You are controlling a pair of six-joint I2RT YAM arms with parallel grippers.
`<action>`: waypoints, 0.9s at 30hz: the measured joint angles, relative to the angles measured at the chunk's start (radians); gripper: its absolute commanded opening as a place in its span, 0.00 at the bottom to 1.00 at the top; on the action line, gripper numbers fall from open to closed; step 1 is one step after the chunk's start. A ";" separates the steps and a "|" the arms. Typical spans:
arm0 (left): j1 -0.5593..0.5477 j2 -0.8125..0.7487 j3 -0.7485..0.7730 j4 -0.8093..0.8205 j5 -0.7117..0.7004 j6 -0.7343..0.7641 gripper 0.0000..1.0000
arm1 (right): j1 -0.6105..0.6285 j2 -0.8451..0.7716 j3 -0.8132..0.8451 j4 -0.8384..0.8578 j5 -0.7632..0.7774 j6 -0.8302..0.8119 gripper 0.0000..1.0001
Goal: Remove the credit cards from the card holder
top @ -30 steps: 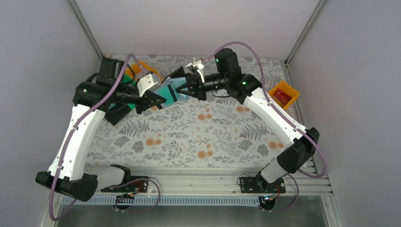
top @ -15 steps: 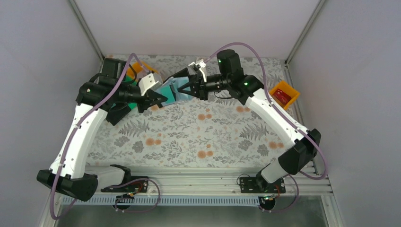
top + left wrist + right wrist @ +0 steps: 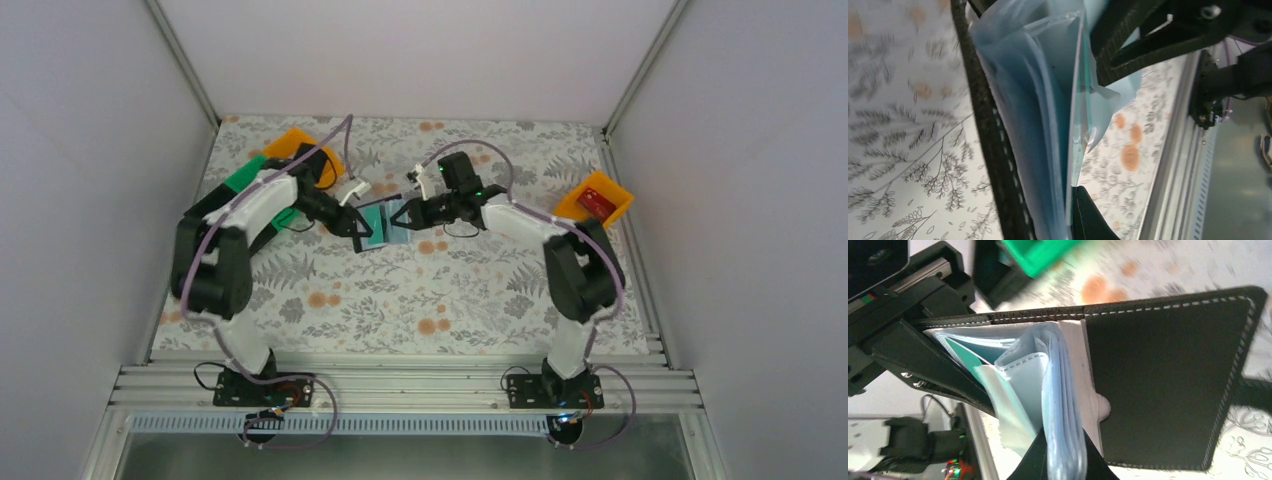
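Nearest, we see the two arm bases bolted on the metal rail (image 3: 400, 385) at the worktop's (image 3: 420, 290) near edge. Both arms reach out over the flowered surface and meet beyond its middle, toward the far edge.

There the card holder (image 3: 378, 222) is held open between them. The left pincer (image 3: 360, 235) is clamped on one half of it, and the right pincer (image 3: 400, 216) is pinched tight on its clear pocket leaves. The teal card (image 3: 970, 351) sits in a pocket, half covered by the left pincer's fingers (image 3: 913, 355).

The left arm lies across the green bin (image 3: 243, 180), so we cannot tell what it holds. An orange bin (image 3: 292, 143) stands in the far left corner with its inside hidden too. Another orange bin (image 3: 597, 200) at the right edge holds the red card (image 3: 600, 204).
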 measured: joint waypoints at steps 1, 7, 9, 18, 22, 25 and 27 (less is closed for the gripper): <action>0.005 0.066 -0.006 0.021 -0.005 -0.009 0.02 | -0.003 0.042 -0.004 0.014 0.007 0.016 0.04; 0.014 0.310 -0.024 0.121 -0.051 -0.052 0.14 | -0.005 0.255 -0.007 0.085 0.031 0.103 0.04; 0.016 0.355 -0.018 0.144 -0.068 -0.068 0.24 | -0.005 0.291 -0.007 0.100 0.032 0.123 0.04; 0.099 0.381 0.026 0.244 -0.131 -0.103 0.56 | -0.018 0.319 -0.015 0.121 0.009 0.183 0.04; 0.118 0.342 0.027 0.251 -0.169 -0.103 0.56 | -0.019 0.319 -0.022 0.125 0.000 0.187 0.04; 0.114 0.299 0.027 0.250 -0.169 -0.103 0.49 | -0.019 0.319 -0.024 0.130 -0.002 0.192 0.04; 0.107 0.277 0.026 0.249 -0.155 -0.107 0.43 | -0.019 0.319 -0.026 0.135 -0.004 0.195 0.04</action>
